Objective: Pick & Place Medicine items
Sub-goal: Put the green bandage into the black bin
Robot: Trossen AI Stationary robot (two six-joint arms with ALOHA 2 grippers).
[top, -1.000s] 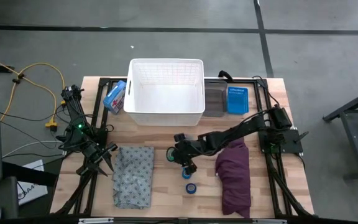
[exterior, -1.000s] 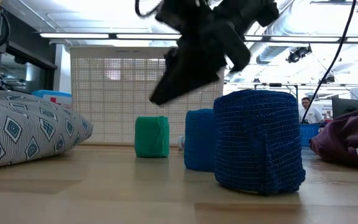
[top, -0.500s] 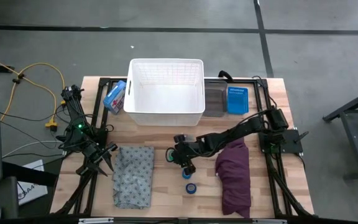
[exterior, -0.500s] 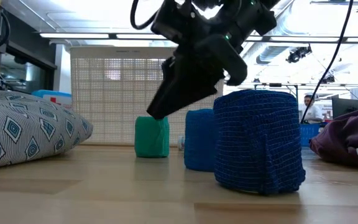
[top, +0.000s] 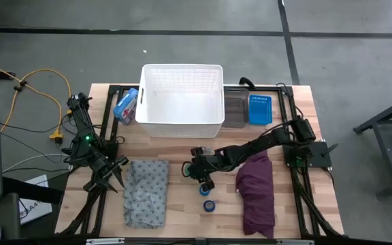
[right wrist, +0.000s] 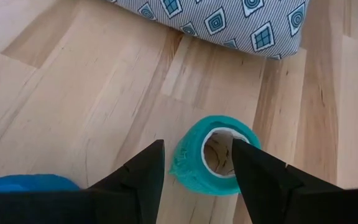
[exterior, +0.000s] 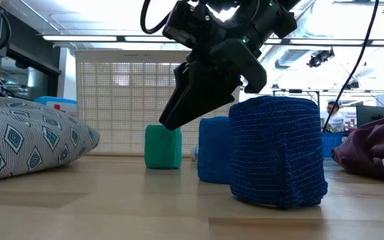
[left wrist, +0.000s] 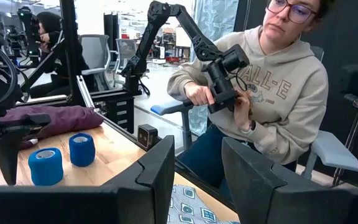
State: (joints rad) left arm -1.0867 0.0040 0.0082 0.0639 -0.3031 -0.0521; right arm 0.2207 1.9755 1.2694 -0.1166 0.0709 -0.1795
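Left arm waits at the bench's [top: 155, 146] left edge, its left claw [top: 113, 178] held well above the table beside the grey patterned cloth [top: 146, 191]; in its wrist view the two fingers [left wrist: 157, 165] stand a narrow gap apart, holding nothing. That same view looks past the bench edge to a seated person [left wrist: 272, 93] in a beige hoodie gripping a leader arm. The grey patterned cloth lies left of centre, folded and puffed. Behind it stands the white basket [top: 182, 101], with a blue-and-white box [top: 125, 105] at its left side. Centre of the bench: the green roll [right wrist: 215, 156] stands on end, hollow core up, on bare wood between the grey cloth and the blue rolls. The right claw [top: 199, 171] hangs directly over it, tilted downward, fingers [right wrist: 143, 171] spread to either side of the roll, part open and not visibly touching it; from the low view its tip sits just above the green roll's top [exterior: 163, 147]. A blue roll [exterior: 213, 149] stands just right of the green one, and a second blue roll [top: 209, 205] stands nearer the front edge, apart from both. Further right, the purple cloth [top: 257, 190] lies bunched under the right arm's reach. Behind it, right of the basket, sit a grey tray [top: 235, 109] and a blue tray [top: 259, 109] side by side.
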